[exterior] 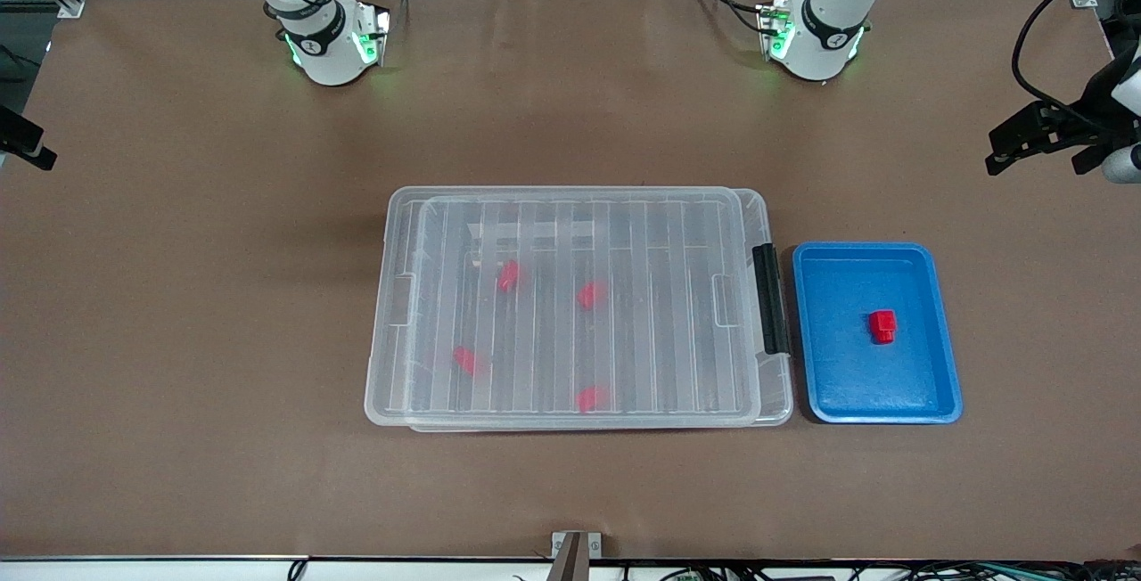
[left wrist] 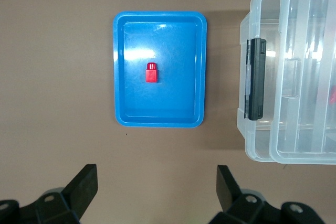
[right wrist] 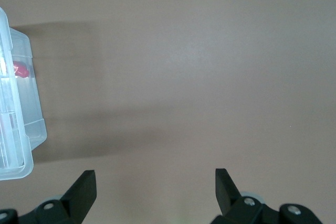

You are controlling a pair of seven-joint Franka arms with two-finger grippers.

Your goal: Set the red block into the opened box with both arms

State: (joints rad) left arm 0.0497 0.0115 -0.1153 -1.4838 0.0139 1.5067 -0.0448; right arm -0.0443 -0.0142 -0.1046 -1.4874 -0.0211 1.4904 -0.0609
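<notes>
A small red block (exterior: 882,325) (left wrist: 151,73) lies in the middle of a blue tray (exterior: 891,412) (left wrist: 157,121). Beside the tray, toward the right arm's end, stands the clear box (exterior: 379,385) (left wrist: 252,145) with its ribbed lid (exterior: 624,233) lying on top, slightly shifted. Its black handle (exterior: 770,300) (left wrist: 255,80) faces the tray. Several more red blocks (exterior: 508,275) show through the lid. My left gripper (left wrist: 156,174) hangs open and empty high over bare table beside the tray. My right gripper (right wrist: 155,174) is open and empty over bare table by the box's end (right wrist: 21,145).
The brown table (exterior: 223,340) is bare around box and tray. Both arm bases (exterior: 325,46) (exterior: 816,37) glow green along the table edge farthest from the front camera. A small metal bracket (exterior: 575,545) sits at the edge nearest it.
</notes>
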